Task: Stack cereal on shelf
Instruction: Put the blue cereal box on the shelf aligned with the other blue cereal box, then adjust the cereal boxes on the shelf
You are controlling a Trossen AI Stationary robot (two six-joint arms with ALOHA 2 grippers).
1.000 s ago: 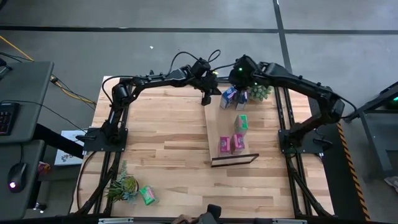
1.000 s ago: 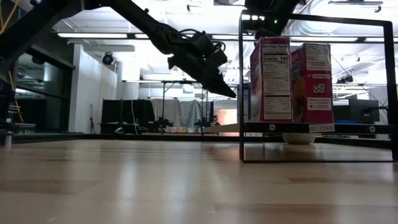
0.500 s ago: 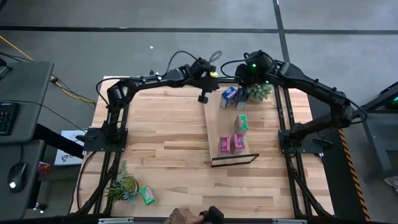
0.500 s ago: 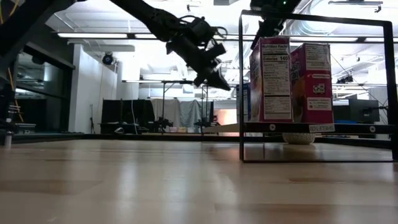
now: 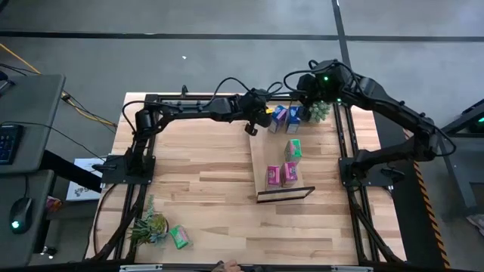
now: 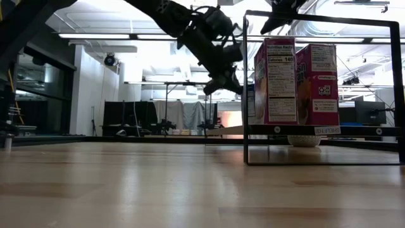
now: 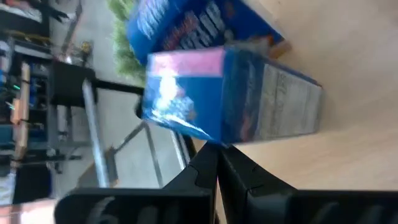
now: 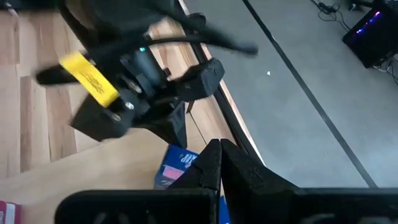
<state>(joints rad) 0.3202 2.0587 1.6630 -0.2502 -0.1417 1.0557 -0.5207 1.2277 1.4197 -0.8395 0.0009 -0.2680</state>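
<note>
The cereal — five small boxes — stands on the shelf [image 5: 261, 162]: two blue boxes [image 5: 285, 115] at the far end, a green box [image 5: 293, 149] mid-plank, two pink boxes [image 5: 280, 174] by the near wire frame. A sixth box, green [image 5: 180, 238], lies on the table near a potted plant [image 5: 151, 224], well apart from the shelf.

The left gripper [image 5: 252, 127], fingers pressed together and holding nothing, sits at the shelf's far corner, just beside the blue boxes. In the last second it has barely shifted, mostly turning its wrist beside them — probably to nudge or square them, though that is a guess. The right gripper [image 5: 306, 89], also closed and empty, has drawn back beyond the table's far edge, above a second plant [image 5: 319, 112], which suggests it is finished there. The stray green box remains to be placed.
</note>
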